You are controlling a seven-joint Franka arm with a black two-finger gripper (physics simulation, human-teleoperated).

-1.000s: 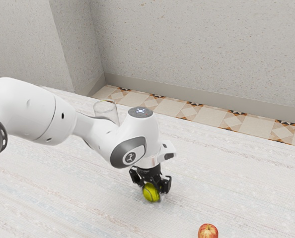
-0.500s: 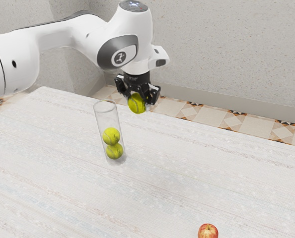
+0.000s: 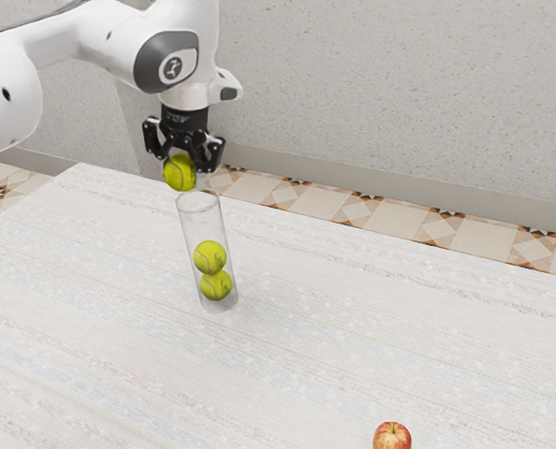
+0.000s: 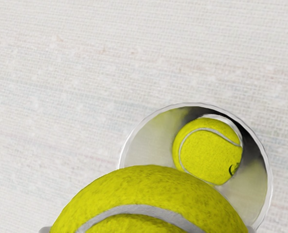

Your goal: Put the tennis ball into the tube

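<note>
Our hand [image 3: 186, 168] pinches the ball [image 3: 179, 173]; it looks too far aside for the tube [image 3: 199, 224], so could bonk the rim [image 4: 195, 104].

A white arm [image 3: 89, 39] with grey oval cap [image 3: 149, 62] and black, seemingly screw-studded gripper [image 3: 183, 166].

The yellow-green round tennis ball [image 3: 179, 174], upper left in the exterior view, has matt, felt-like fuzz; its pale grey seam looks smoother. Left of centre, the clear cylindrical tube [image 3: 201, 223] looks like smooth, glossy plastic or glass. The pale, streaked tabletop [image 3: 381, 327] has a matt, cloth-like weave. Bottom right, the red-and-yellow round apple [image 3: 391, 437] has smooth, shiny skin. The speckled grey wall [image 3: 400, 84], upper right, looks matt and stony.
</note>
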